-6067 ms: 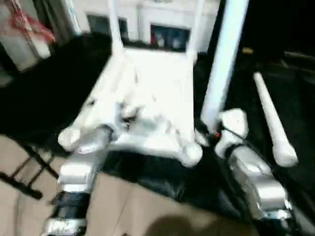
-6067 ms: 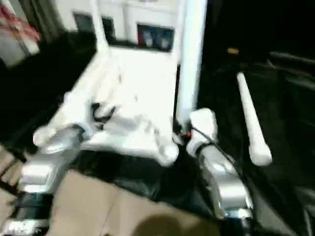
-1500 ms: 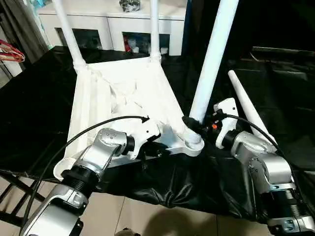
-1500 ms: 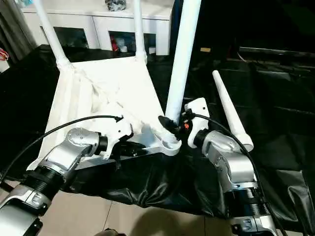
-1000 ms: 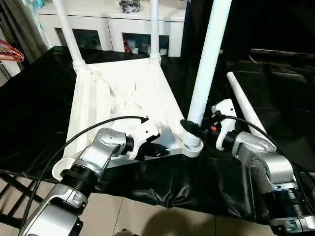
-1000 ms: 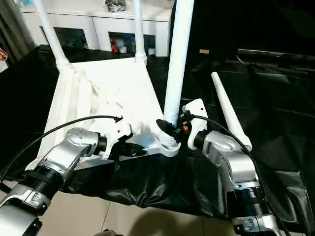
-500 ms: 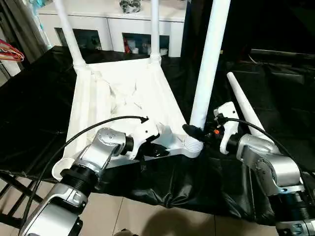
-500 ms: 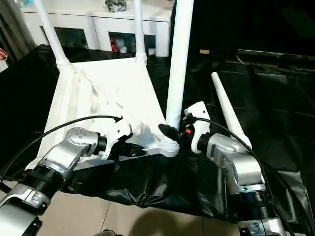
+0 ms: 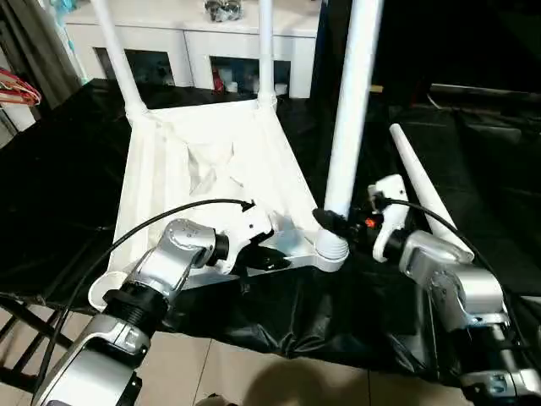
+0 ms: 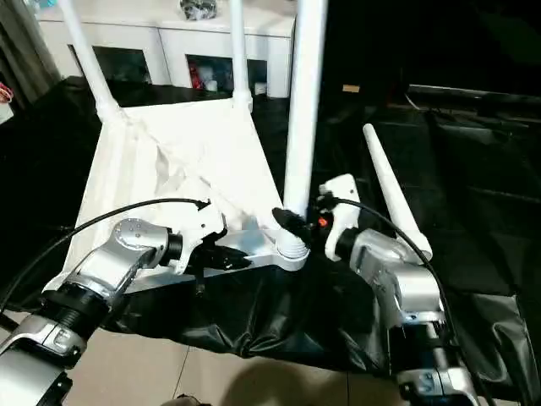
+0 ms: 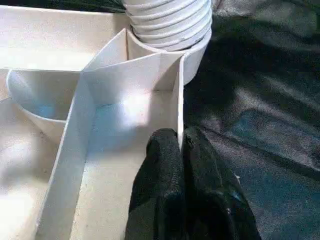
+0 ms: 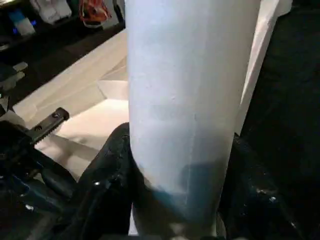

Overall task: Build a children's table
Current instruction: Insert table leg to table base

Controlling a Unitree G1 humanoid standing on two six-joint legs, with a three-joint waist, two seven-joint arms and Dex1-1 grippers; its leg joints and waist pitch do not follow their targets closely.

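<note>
table top: the children's table (image 9: 211, 169) lies upside down on the black-sheeted folding table (image 9: 59, 194), ribbed underside up; its near edge sits close to the sheet's front edge
fitted legs: two legs stand upright in the far corner sockets, far left leg (image 9: 118, 59) and far right leg (image 9: 265, 51); a third leg (image 9: 348, 110) stands upright in the near right socket (image 9: 331, 250)
loose leg: the fourth leg (image 9: 418, 190) lies on the black sheet to the right of the top, thin end pointing away
near left socket: the socket (image 9: 100, 292) holds no leg
left gripper: the left gripper (image 11: 181, 165) is pinched closed on a thin upright rib of the near edge, one finger on each side; this is beside the near right socket
right gripper: the right gripper (image 12: 175, 200) is closed around the base of the third leg; its black fingers (image 12: 107, 170) press both sides of the tube just above the socket
background: a white cabinet (image 9: 194, 51) with glass doors stands behind the table
</note>
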